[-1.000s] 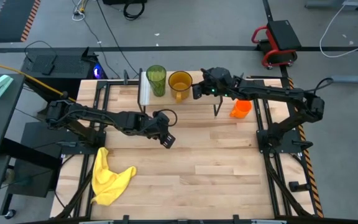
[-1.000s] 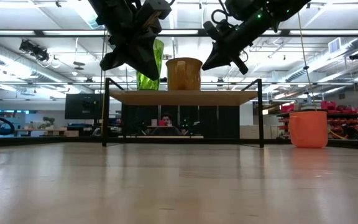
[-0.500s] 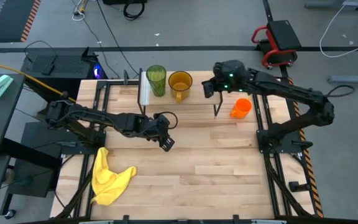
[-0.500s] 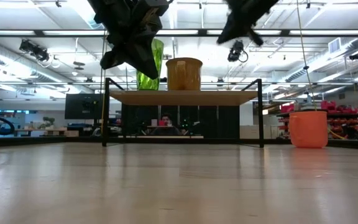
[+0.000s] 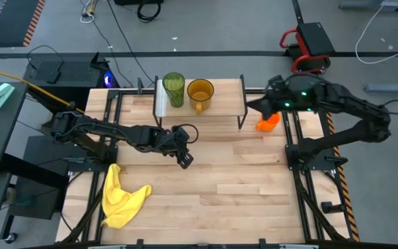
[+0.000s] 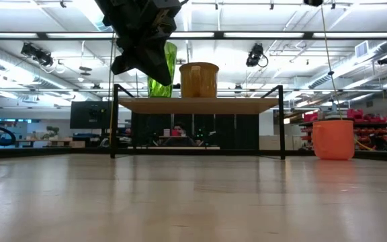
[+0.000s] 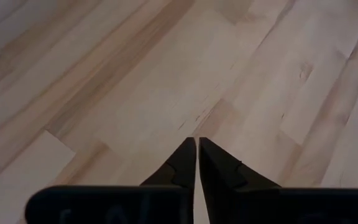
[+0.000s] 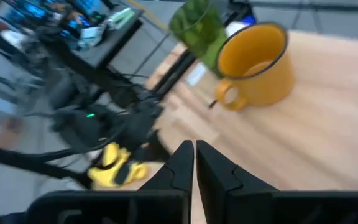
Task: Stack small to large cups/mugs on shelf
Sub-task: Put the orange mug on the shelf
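Slatted worktop (image 5: 206,173): shelf (image 5: 216,97) upper centre carries green tumbler (image 5: 173,88) and amber mug (image 5: 200,92), left to right. Orange mug (image 5: 268,121) sits off-shelf at right, under our right claw (image 8: 194,163), pinched empty. Left claw (image 7: 197,163), mid-frame, likewise pinched. The high and low views show the orange mug on the worktop.

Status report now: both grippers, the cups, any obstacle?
Left gripper shut, empty, mid-table. Right gripper shut, above orange mug. Green tumbler, yellow mug on shelf. No obstacle.

Bright even ceiling light; right wrist view motion-blurred, soft shadows.
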`<state>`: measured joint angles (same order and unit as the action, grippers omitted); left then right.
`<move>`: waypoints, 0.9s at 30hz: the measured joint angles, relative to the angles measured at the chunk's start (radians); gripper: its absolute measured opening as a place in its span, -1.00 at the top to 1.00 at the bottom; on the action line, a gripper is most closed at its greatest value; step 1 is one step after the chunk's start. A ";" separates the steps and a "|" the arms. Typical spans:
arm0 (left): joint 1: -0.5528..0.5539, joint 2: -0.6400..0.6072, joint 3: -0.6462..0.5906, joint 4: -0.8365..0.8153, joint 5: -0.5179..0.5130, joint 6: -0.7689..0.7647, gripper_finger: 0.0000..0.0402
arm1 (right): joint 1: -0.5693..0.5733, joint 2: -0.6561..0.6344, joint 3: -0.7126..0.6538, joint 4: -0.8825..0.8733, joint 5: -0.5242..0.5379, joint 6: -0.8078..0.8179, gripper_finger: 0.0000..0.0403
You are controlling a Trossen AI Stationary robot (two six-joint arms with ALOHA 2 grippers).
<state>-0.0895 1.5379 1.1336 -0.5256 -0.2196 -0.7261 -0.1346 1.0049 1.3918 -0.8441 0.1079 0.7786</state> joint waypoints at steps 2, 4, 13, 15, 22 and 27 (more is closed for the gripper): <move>0.000 0.000 0.000 0.004 0.000 0.022 0.89 | 0.037 -0.024 0.000 -0.001 0.001 0.054 0.88; 0.000 0.000 0.000 0.004 0.007 0.049 0.91 | 0.072 -0.044 0.000 0.007 0.002 0.094 0.89; 0.000 0.000 0.000 0.005 0.038 0.082 0.91 | 0.134 -0.080 0.000 0.158 -0.003 0.103 0.90; 0.000 0.000 0.000 0.006 0.038 0.062 0.89 | 0.133 -0.089 0.000 0.197 -0.009 0.054 0.90; 0.004 0.000 0.000 0.083 0.037 0.023 0.88 | 0.112 -0.120 0.001 0.273 -0.013 -0.069 0.91; 0.003 0.000 0.000 0.125 0.037 -0.031 0.92 | 0.069 -0.140 0.006 0.190 -0.021 -0.018 0.95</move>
<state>-0.0860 1.5379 1.1336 -0.4001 -0.1822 -0.7570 -0.0655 0.8650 1.3977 -0.6537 0.0874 0.7607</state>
